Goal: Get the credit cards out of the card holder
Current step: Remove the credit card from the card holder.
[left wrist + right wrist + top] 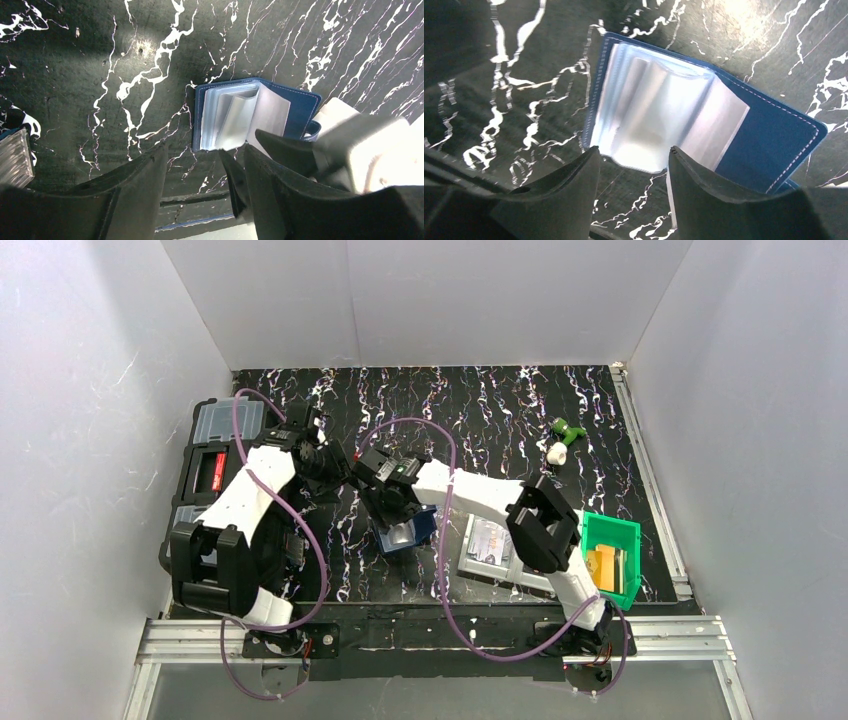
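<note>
The navy blue card holder [408,533] lies open on the black marbled table, its pale clear sleeves [659,117] fanned upward. No card shows in the sleeves. My right gripper [633,152] is open, its fingertips just above the near edge of the sleeves and either side of one leaf. My left gripper [205,150] is open and empty, hovering just left of the holder [300,102]; the right gripper's black finger [282,150] shows beside it. Gold-tan box-like items lie in the green bin [612,528] at the right.
A black toolbox with clear lids [214,455] stands at the left edge. Flat grey rectangular items [490,540] lie right of the holder, under the right arm. A small green and white object [561,440] lies at the back right. White walls enclose the table.
</note>
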Motion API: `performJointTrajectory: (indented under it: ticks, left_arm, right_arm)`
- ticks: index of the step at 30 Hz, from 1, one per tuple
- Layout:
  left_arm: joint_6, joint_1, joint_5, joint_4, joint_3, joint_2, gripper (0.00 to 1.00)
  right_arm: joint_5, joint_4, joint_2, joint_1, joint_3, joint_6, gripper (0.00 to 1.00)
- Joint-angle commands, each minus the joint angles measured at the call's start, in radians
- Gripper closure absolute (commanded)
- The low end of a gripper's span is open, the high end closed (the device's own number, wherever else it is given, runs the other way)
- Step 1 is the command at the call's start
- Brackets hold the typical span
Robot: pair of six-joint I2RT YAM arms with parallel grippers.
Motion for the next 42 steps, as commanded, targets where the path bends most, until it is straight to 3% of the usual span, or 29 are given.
performJointTrajectory:
  ticks: [1, 10, 21, 25, 32, 42]
  left_arm:
    - [-0.007, 0.01, 0.002, -0.005, -0.02, -0.061, 0.43]
    - [-0.02, 0.012, 0.026, 0.024, -0.061, -0.058, 0.44]
    - [-0.008, 0.009, 0.091, 0.067, -0.171, -0.08, 0.5]
    - [-0.01, -0.007, 0.097, 0.076, -0.209, -0.101, 0.53]
    - [-0.046, -0.041, 0.061, 0.092, -0.285, -0.147, 0.63]
    - [-0.098, -0.147, -0.013, 0.155, -0.305, -0.066, 0.79]
  right_arm:
    - [0.064, -0.056, 0.026, -0.004, 0.037, 0.026, 0.39]
    - [0.018, 0.0, 0.041, -0.014, -0.02, 0.041, 0.42]
    - [-0.134, 0.123, -0.027, -0.082, -0.145, 0.084, 0.85]
    - [-0.268, 0.203, -0.068, -0.09, -0.181, 0.071, 0.98]
    - [-0.474, 0.349, -0.096, -0.09, -0.212, 0.059, 0.99]
    - [-0.516, 0.388, -0.097, -0.128, -0.281, 0.121, 0.99]
